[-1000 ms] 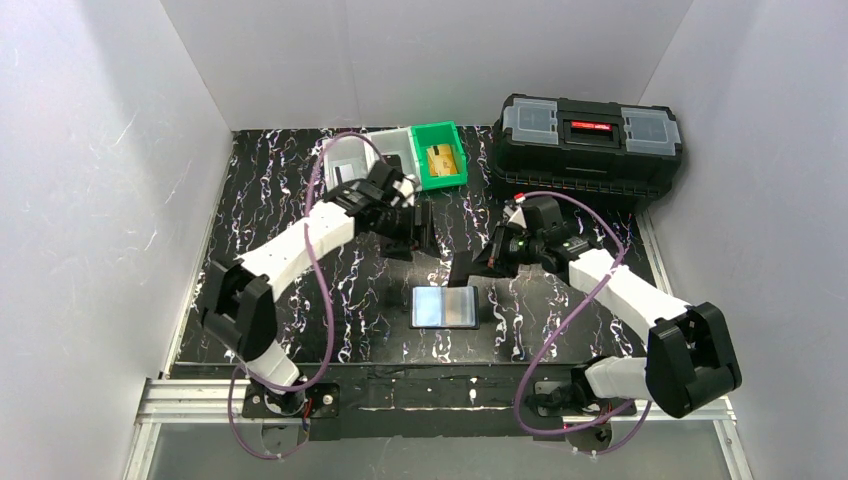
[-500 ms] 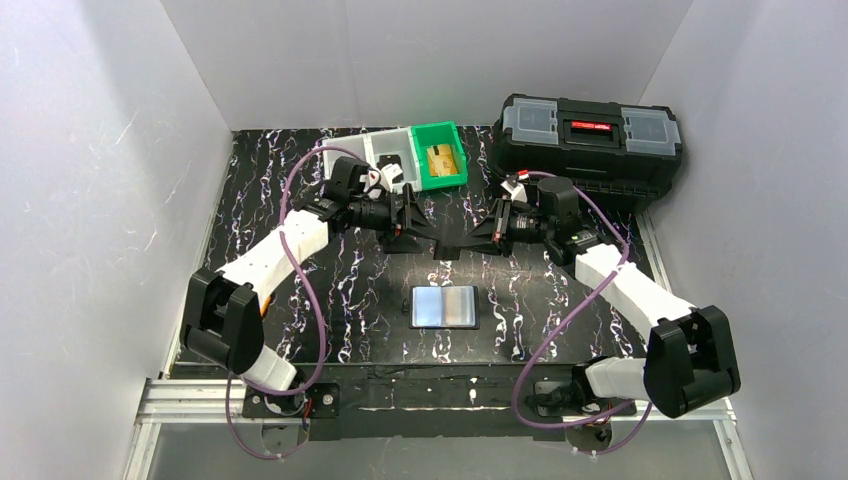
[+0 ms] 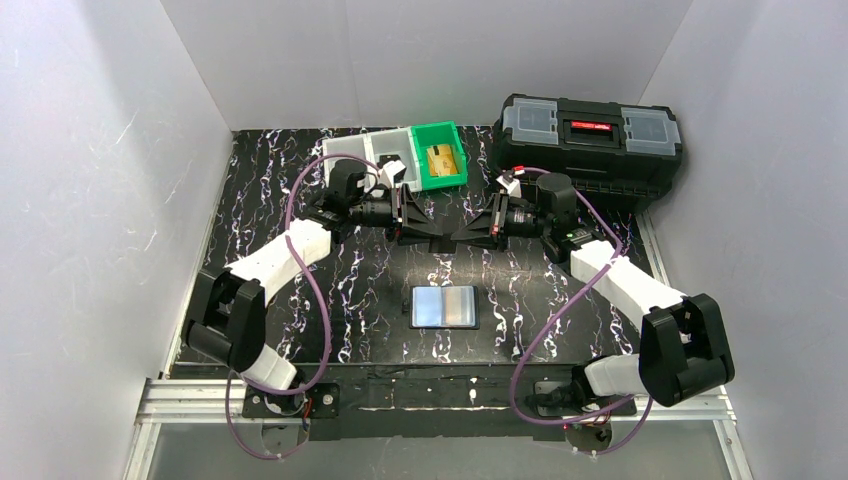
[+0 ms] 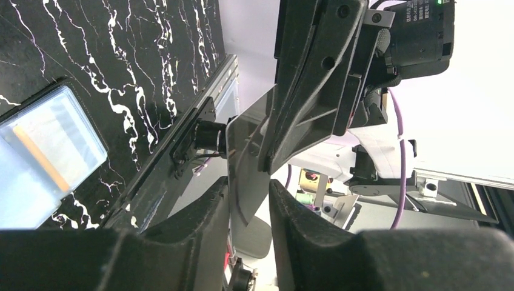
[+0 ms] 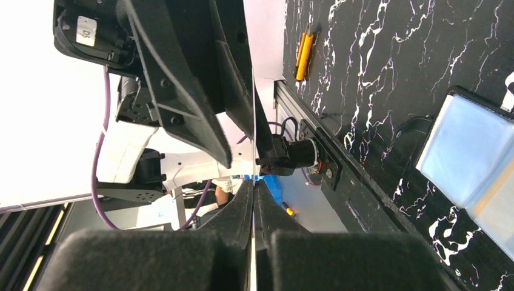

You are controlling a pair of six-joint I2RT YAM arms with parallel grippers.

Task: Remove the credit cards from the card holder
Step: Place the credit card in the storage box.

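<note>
Left claw (image 3: 431, 238) has narrowed around the black credit card (image 4: 243, 162), grip unclear; right claw (image 5: 253, 189) pinches it shut.

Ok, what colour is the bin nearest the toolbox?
The bin is green; top external view shows it best.

Robot lab: white enclosure walls (image 3: 100, 200), marbled table (image 3: 270, 180)

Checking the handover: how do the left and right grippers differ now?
The right gripper is shut flat on the dark card; the left gripper has its jaws apart, one each side of it. The right reaches in from the right, the left from the left. Both hang above the table, at the same card.
</note>
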